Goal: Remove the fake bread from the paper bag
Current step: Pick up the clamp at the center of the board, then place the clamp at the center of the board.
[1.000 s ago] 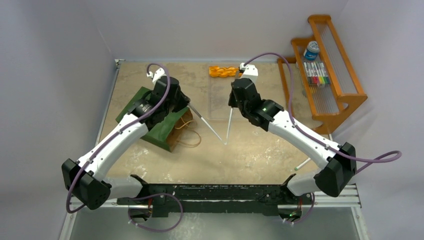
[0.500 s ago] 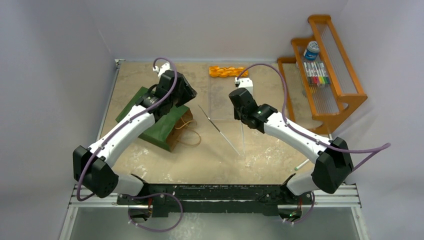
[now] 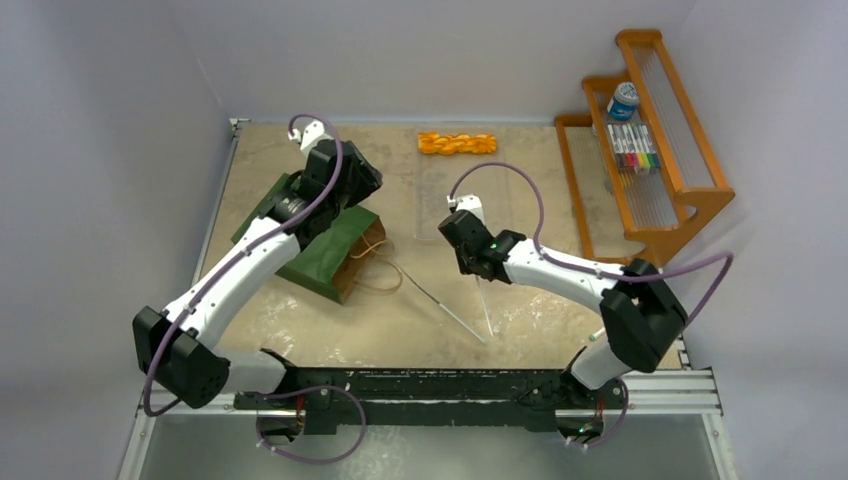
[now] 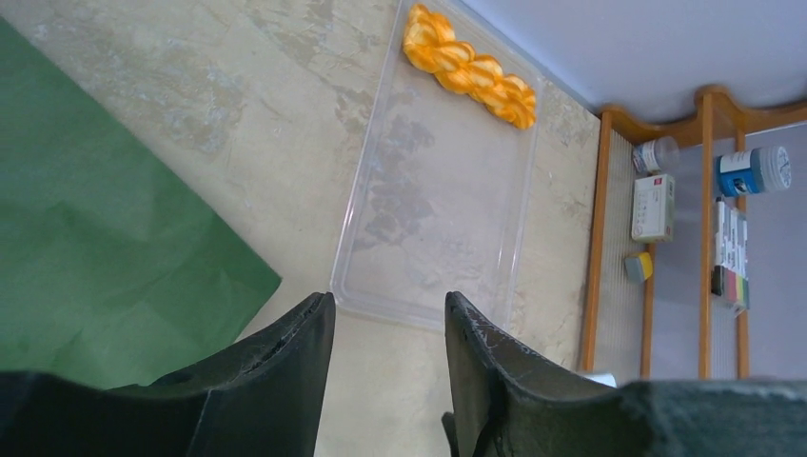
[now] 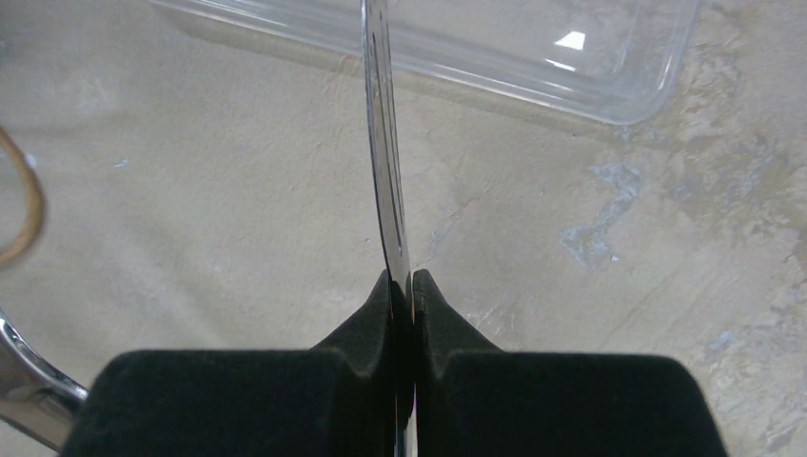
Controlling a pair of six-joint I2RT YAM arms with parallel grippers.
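Observation:
The dark green paper bag [image 3: 322,255] lies flat on the left of the table, its brown cord handles [image 3: 377,272] toward the middle. It also shows in the left wrist view [image 4: 105,248]. A braided orange bread stick [image 3: 457,143] lies at the far end of a clear plastic tray [image 3: 445,195]; the left wrist view shows it too [image 4: 471,71]. No other bread shows. My left gripper [image 3: 360,185] is open and empty above the bag's far corner [image 4: 388,309]. My right gripper [image 3: 476,272] is shut on one arm of the metal tongs [image 5: 381,124], near the tray's near edge [image 5: 533,62].
The tongs' other arm [image 3: 430,295] slants across the table from beside the bag handles to the hinge end [image 3: 486,340]. A wooden rack [image 3: 690,190] with markers and a can stands at the right. A small white stick [image 3: 603,330] lies near the right arm's base.
My left gripper has let go of the tongs' arm and stayed over the bag. My right gripper has carried the tongs nearer; their free arm now rests low.

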